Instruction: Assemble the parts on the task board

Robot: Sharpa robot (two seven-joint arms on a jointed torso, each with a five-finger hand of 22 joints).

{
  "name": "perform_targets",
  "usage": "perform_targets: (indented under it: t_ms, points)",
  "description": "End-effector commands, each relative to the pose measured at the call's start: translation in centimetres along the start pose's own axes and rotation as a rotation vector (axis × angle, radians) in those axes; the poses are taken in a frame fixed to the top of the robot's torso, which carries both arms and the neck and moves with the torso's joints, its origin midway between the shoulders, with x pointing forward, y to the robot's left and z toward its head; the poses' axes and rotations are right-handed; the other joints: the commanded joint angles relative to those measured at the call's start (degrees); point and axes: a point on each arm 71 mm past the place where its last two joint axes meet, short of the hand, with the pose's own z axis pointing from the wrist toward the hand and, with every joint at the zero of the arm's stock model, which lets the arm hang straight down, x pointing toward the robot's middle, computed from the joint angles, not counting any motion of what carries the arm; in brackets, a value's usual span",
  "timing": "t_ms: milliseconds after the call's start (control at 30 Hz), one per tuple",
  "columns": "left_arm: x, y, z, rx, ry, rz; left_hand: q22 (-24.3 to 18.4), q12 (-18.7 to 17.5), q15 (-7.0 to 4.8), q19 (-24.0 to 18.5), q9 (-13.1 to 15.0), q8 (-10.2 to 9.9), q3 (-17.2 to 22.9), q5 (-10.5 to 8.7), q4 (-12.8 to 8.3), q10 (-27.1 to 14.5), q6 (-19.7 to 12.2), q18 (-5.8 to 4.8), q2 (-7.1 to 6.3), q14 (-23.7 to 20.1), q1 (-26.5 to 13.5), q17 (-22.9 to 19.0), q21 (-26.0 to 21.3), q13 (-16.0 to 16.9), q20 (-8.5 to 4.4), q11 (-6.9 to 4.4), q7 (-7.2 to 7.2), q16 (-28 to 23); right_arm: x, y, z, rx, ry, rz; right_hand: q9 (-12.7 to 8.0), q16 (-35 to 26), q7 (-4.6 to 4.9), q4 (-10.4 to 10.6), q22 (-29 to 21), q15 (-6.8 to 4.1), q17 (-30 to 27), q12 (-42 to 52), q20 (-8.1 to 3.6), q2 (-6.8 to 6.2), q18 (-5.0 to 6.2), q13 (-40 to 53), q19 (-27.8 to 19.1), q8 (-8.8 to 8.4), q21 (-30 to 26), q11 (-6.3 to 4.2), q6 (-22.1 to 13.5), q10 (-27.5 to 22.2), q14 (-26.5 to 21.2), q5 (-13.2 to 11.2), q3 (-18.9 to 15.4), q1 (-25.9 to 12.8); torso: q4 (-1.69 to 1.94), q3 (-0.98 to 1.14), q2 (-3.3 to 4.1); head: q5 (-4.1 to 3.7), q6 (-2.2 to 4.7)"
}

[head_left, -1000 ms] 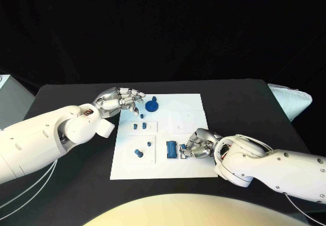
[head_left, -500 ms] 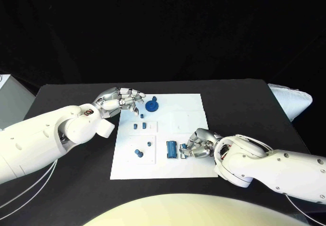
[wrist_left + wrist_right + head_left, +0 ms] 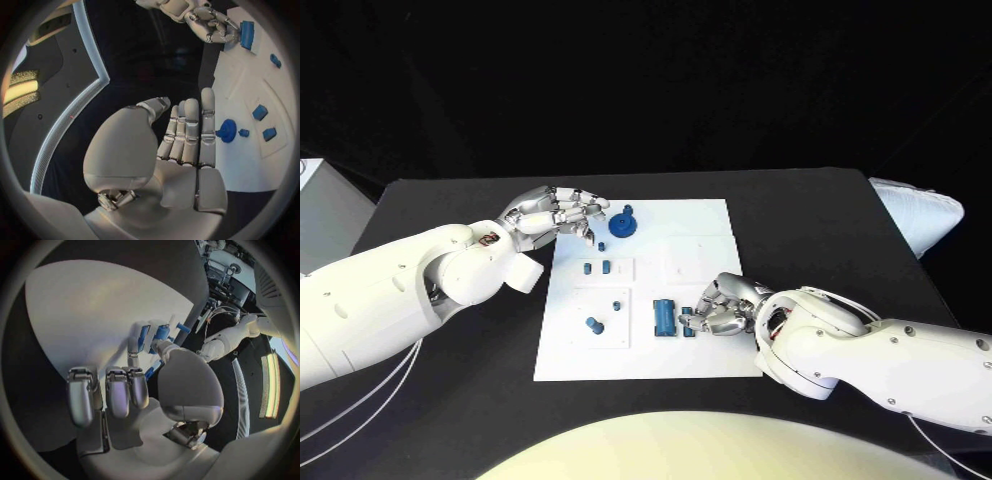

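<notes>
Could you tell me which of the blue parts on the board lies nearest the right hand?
The long rectangular block, right beside the right hand; the other blue parts lie farther off.

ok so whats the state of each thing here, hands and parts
left robot hand: fingers apart, holding nothing, at the task board's far left corner
right robot hand: fingers curled against the rectangular blue part; grip unclear
round blue part: on the board, untouched
small blue parts: lying loose on the board
</notes>
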Motion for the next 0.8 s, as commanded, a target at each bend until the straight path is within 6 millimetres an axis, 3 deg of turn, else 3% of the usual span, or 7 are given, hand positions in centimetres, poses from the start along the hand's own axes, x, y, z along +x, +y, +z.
perform_targets:
  t_ms: [33,433,567,667,800]
  points:
    - [0.2,0.0,0.0,0.002,0.023,-0.005,-0.1,0.3,-0.14,0.4,-0.1,0.4,0.0,0.31,0.3,-0.4,-0.1,0.86,0.52,-0.3,0.0,0.0,-0.3,-0.1,-0.07,-0.07,-0.01,-0.3,0.1,0.3,-0.1,-0.019,0.006,-0.009,0.1,0.2,-0.1,0.0,14.4,-0.41,15.1,0.1,-0.48,-0.03,-0.39,14.2,5.6,0.33,0.1,-0.27,0.4,5.3,6.0,0.1,-0.3,-0.5,-0.01,0.01,0.01,0.03,0.0]
    - [0.3,0.1,0.0,0.0,0.023,-0.006,-0.1,0.3,-0.14,0.4,-0.1,0.4,0.0,0.31,0.3,-0.4,-0.1,0.86,0.52,-0.3,0.0,0.0,-0.3,-0.1,-0.07,-0.07,-0.01,-0.3,-0.1,-0.1,-0.2,-0.016,0.002,-0.011,0.1,0.2,-0.15,-0.3,14.3,-0.43,15.1,-0.1,-0.49,0.01,-0.33,14.1,5.6,0.32,-0.2,-0.31,0.3,5.2,6.0,0.3,-0.4,-0.3,0.05,0.01,0.0,0.01,0.0]
    - [0.2,0.1,0.0,-0.001,0.022,-0.006,-0.1,0.3,-0.14,0.4,-0.1,0.4,0.0,0.31,0.3,-0.4,-0.1,0.86,0.52,-0.3,0.0,0.0,-0.3,-0.1,-0.07,-0.07,-0.01,-0.3,-0.4,-0.6,-0.2,-0.022,-0.015,0.002,0.1,0.2,-0.14,-1.0,14.2,-0.45,15.1,-0.3,-0.51,-0.31,-0.28,14.0,5.5,0.37,-0.4,-0.31,0.0,5.2,6.0,-1.3,-0.2,1.6,0.02,0.02,-0.02,0.09,0.0]
    - [0.2,0.2,0.0,0.001,0.019,-0.007,-0.1,0.3,-0.14,0.4,-0.1,0.4,0.0,0.31,0.3,-0.4,-0.1,0.86,0.52,-0.3,0.0,0.0,-0.3,-0.1,-0.07,-0.07,-0.01,-0.3,-0.9,-1.1,-0.2,-0.048,-0.048,0.039,0.0,0.2,0.19,-1.3,13.7,-0.3,15.1,-1.9,-0.42,-0.85,-0.01,13.2,5.2,0.02,-1.8,-0.07,-1.0,4.4,6.0,-1.8,-0.3,3.0,0.0,0.02,-0.06,0.12,0.0]
    - [0.0,0.3,0.0,0.014,-0.003,-0.01,-0.1,0.3,-0.14,0.4,-0.1,0.4,0.0,0.31,0.3,-0.4,-0.1,0.86,0.52,-0.3,0.0,0.0,-0.3,-0.1,-0.07,-0.07,-0.01,-0.3,-2.2,-1.9,-0.2,-0.131,-0.123,0.144,-0.5,-0.9,1.61,-0.8,12.0,0.68,13.5,-5.4,0.31,-1.41,0.96,11.6,4.0,-1.47,-7.0,1.14,-4.1,2.7,5.5,-1.2,-1.1,4.6,-0.04,0.05,-0.16,0.11,0.0]
